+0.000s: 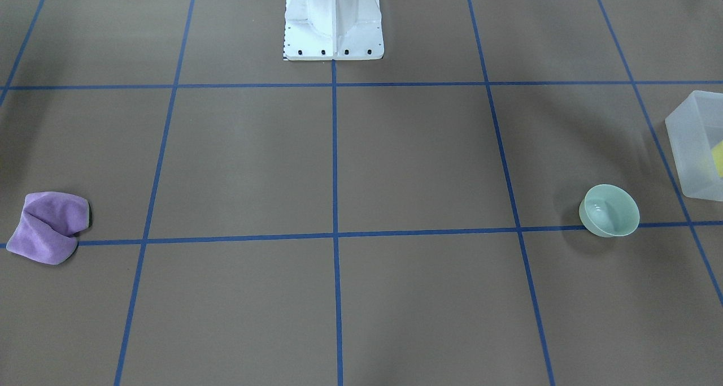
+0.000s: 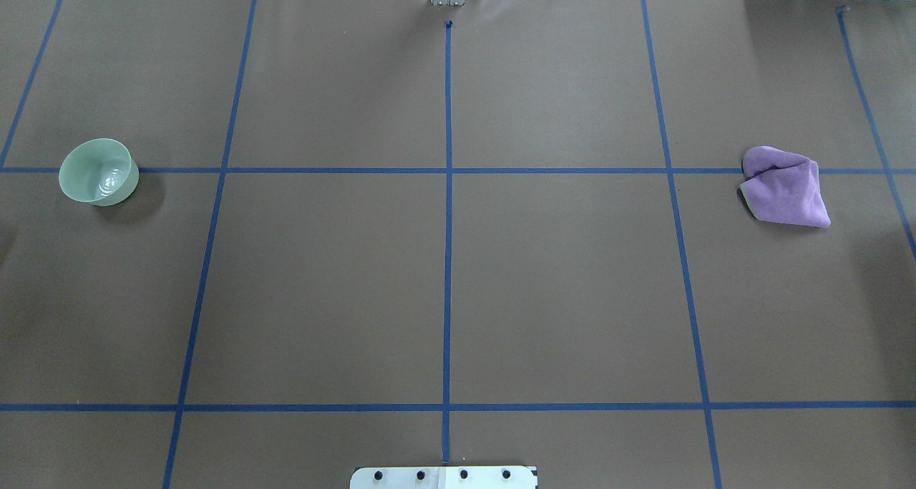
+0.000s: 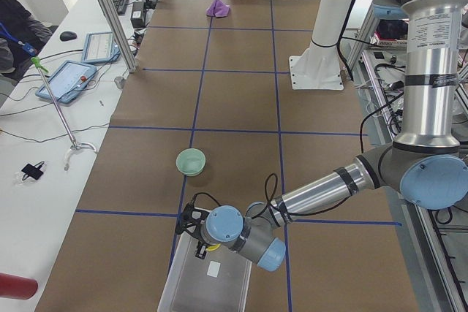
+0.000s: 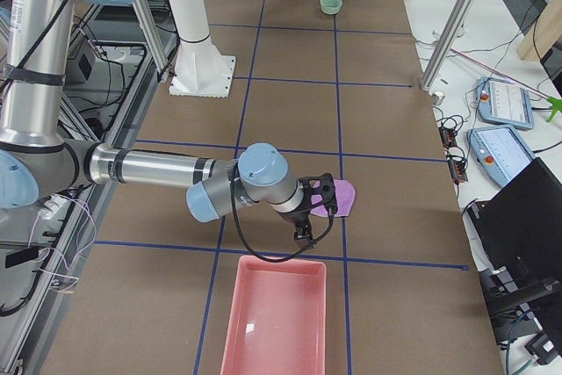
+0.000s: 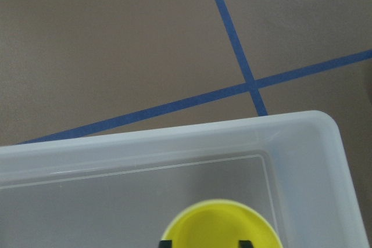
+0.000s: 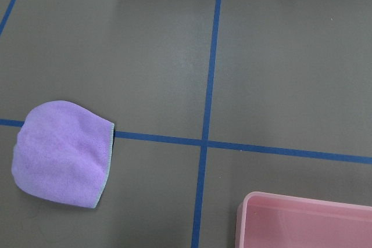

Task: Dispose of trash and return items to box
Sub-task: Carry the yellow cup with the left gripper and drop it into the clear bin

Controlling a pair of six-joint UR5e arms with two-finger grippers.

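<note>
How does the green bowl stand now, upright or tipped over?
Upright: the green bowl rests on its base, open mouth facing up, and looks empty.

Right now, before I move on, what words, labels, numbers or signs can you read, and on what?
No text can be read in any view.
Label on the left arm: print too small to read.
White patch on the box floor: blurred, no letters visible.
Tablets: screens too small to read.
</note>
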